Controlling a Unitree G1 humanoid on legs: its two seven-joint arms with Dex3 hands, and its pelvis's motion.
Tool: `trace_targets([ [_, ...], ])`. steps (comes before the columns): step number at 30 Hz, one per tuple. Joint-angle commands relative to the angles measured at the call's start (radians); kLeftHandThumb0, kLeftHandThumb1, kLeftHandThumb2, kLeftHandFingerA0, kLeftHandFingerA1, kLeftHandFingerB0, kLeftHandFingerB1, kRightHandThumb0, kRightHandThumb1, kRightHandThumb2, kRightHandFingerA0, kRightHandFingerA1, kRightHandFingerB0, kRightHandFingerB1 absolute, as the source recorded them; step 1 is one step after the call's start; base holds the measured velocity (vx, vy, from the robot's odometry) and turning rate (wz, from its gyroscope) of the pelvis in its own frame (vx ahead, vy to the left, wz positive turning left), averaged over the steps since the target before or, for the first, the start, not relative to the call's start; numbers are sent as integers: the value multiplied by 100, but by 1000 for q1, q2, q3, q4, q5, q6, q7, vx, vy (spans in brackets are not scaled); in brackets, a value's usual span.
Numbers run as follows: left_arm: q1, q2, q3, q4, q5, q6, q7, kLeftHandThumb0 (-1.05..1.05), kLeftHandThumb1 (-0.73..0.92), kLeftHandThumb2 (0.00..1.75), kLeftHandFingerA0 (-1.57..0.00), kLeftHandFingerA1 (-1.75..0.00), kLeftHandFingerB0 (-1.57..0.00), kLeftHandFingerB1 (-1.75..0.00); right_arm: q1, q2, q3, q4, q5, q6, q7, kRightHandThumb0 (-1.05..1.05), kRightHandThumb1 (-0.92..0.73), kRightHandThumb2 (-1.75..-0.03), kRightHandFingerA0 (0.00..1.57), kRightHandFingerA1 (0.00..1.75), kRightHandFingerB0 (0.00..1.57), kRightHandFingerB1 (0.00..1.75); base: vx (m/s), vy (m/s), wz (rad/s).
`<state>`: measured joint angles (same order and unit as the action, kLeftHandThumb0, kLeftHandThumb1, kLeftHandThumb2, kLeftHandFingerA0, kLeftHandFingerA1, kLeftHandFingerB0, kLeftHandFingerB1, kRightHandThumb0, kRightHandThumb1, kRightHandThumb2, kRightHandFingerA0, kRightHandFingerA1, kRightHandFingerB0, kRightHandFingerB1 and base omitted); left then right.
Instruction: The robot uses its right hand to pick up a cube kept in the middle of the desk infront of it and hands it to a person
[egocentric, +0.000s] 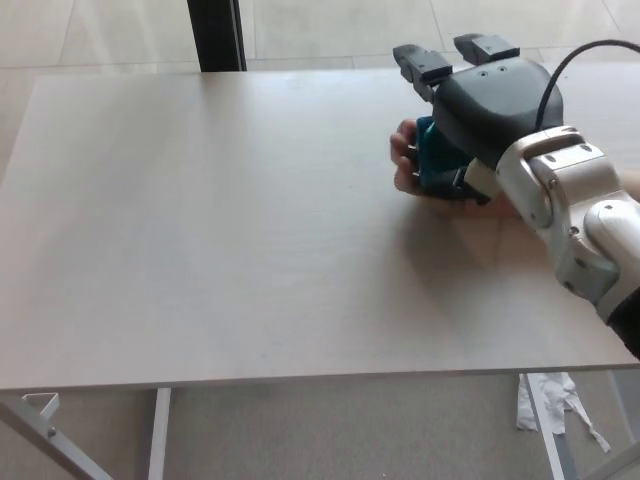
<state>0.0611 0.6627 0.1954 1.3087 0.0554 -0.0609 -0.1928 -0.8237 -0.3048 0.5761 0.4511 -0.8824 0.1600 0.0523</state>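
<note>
- The step in hand was judged to be the handover itself: the teal cube (433, 158) was seen lying in a person's hand (408, 160), whose fingers were curled around its left side
- The cube was held above the right part of the desk (200, 220), partly hidden beneath the robot's right hand (478, 110)
- The right hand's fingers (420, 62) were seen spread and raised above the cube, pointing away from the robot, so the hand was judged to be released and holding nothing
- To finish the step well, a straight lift upward and back would be advised, so that the cube is not knocked out of the person's grip by the black fingers
- The fingers should be kept wide apart during that withdrawal, since the thumb's place under the palm could not be made out
- The right forearm (575, 215) was seen coming in from the lower right, angled across the desk edge, with the wrist bent so that the palm faced down over the person's hand
- A cable (590, 50) was seen arching behind the wrist
- The left hand was not shown
</note>
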Motion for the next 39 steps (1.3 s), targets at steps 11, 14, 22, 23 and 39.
trace_targets([
  [11,41,25,5,13,0,-10,13,-83,92,71,-60,-72,-51,-42,706,-279,-1267,-1124,676,33,552,-30,-31,-89,9,53,8,51,0,0,0],
  [14,44,25,10,16,-3,-11,17,-81,92,70,-52,-56,-51,-41,852,-284,-1461,-1093,709,-135,527,-62,-56,-57,25,35,23,30,0,0,0],
  [22,64,30,15,18,-9,-8,9,-81,92,71,-44,-51,-43,-41,1211,-137,-1910,-795,908,-397,258,-54,-39,-73,44,51,40,46,0,0,0],
  [23,64,26,21,22,-14,-8,10,-86,76,89,-44,-53,-38,-46,1249,-147,-1928,-605,909,-513,149,-55,-41,-77,50,56,39,47,0,0,0],
  [39,60,24,21,13,-15,-1,9,-85,80,85,-41,-53,-37,-44,915,-275,-1770,142,870,-190,-116,-50,-44,-78,106,106,40,52,0,0,0],
])
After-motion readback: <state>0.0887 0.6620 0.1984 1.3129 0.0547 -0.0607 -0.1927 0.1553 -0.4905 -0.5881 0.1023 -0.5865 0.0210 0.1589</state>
